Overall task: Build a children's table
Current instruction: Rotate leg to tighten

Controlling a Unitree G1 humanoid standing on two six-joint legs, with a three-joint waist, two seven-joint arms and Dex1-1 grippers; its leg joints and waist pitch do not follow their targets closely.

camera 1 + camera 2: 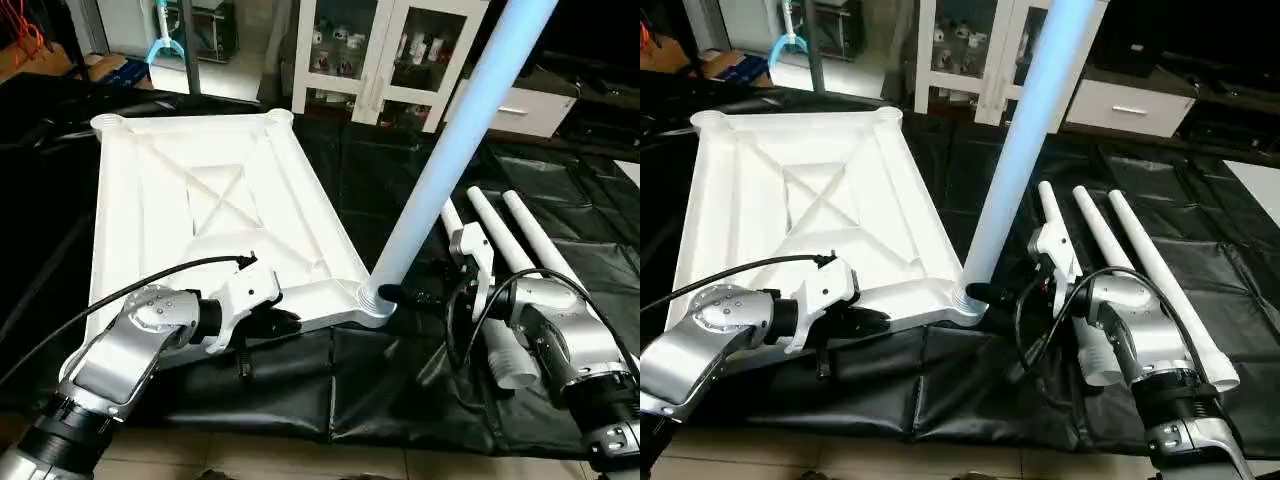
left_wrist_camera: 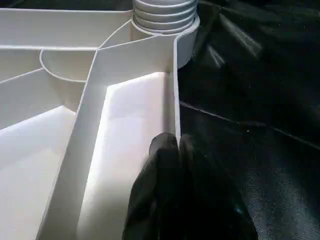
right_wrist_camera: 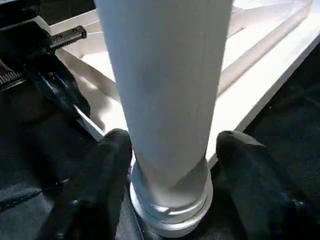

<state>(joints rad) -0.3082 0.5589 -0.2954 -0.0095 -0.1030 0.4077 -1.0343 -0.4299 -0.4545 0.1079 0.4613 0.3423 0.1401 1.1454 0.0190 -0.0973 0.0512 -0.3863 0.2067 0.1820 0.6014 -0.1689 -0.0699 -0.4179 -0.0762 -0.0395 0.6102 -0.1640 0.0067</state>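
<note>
Leg [image 1: 455, 150] top cut off above tabletop [image 1: 170, 200]

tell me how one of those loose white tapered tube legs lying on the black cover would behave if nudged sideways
The nearest loose white tapered plastic tube leg is round, so it would probably roll, curving since it tapers. It looks hollow at its open end, so likely light. The wrinkled black cover might slow it.

Smooth white plastic set against crinkled black sheeting

The tabletop [image 1: 200, 210] is seen as smooth white plastic with a faint sheen on its ribs, and the upright leg [image 1: 440, 160] as a smooth, slightly glossy white tube, ridged at its base. The bench [image 1: 400, 400] is covered in black sheeting, creased and shiny. The forearms are finished in brushed silver metal, and the right hand [image 3: 170, 150] is fitted with matt black fingers [image 3: 105, 170].
</note>
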